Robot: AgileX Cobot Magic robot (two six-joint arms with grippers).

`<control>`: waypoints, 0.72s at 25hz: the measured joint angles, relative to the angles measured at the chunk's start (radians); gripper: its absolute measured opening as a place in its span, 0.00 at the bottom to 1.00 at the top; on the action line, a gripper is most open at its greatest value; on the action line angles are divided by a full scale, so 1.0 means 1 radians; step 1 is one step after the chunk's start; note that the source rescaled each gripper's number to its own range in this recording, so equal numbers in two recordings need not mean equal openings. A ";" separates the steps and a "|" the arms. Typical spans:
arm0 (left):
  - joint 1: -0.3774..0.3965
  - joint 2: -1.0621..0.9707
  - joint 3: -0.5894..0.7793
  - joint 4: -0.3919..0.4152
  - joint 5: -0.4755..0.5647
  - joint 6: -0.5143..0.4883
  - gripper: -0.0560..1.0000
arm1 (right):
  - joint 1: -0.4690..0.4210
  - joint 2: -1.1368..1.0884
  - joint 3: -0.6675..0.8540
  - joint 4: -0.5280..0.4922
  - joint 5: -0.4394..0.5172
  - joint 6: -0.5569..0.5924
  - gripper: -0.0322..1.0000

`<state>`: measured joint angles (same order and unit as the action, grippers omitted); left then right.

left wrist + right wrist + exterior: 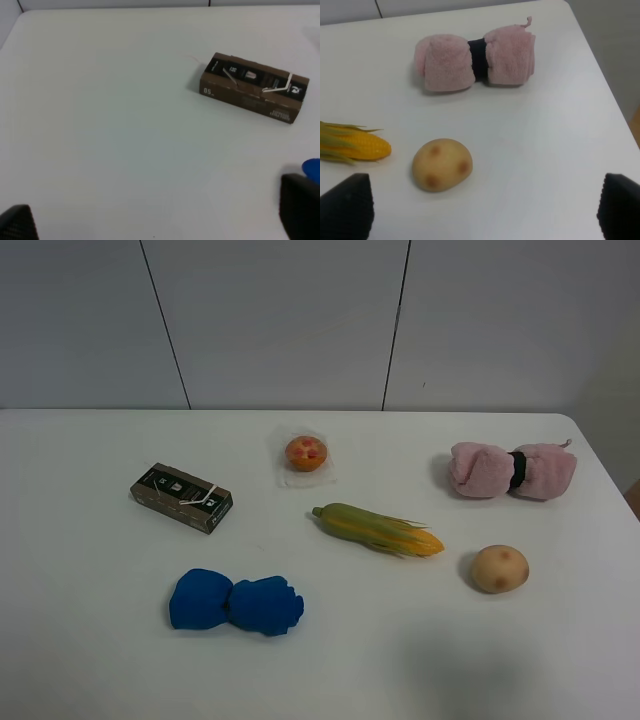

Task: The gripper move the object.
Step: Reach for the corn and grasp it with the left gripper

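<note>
The toy corn cob [377, 529], yellow-orange with green husk leaves, lies on the white table [90, 660] right of the middle, tip pointing right. Its tip also shows in the right wrist view [355, 144]. Neither arm shows in the exterior high view. The left gripper [160, 220] has its black fingertips [20, 224] wide apart at the frame's edges, open and empty, above bare table. The right gripper [480, 207] also has its fingertips [350, 205] wide apart, open and empty, with the potato just ahead of it.
A round tan potato [499, 568] lies right of the corn and shows in the right wrist view [442, 164]. A pink rolled cloth [512, 470] is at the back right. A blue cloth [236, 603], a brown box [181, 497] and a small wrapped orange cake [306, 453] lie left.
</note>
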<state>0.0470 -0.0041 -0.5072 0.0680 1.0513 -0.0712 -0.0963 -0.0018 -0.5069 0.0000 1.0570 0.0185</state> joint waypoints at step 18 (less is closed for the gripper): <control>0.000 0.000 0.000 0.000 0.000 0.001 0.96 | 0.000 0.000 0.000 0.000 0.000 0.000 1.00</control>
<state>0.0470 -0.0041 -0.5072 0.0680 1.0513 -0.0701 -0.0963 -0.0018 -0.5069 0.0000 1.0570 0.0185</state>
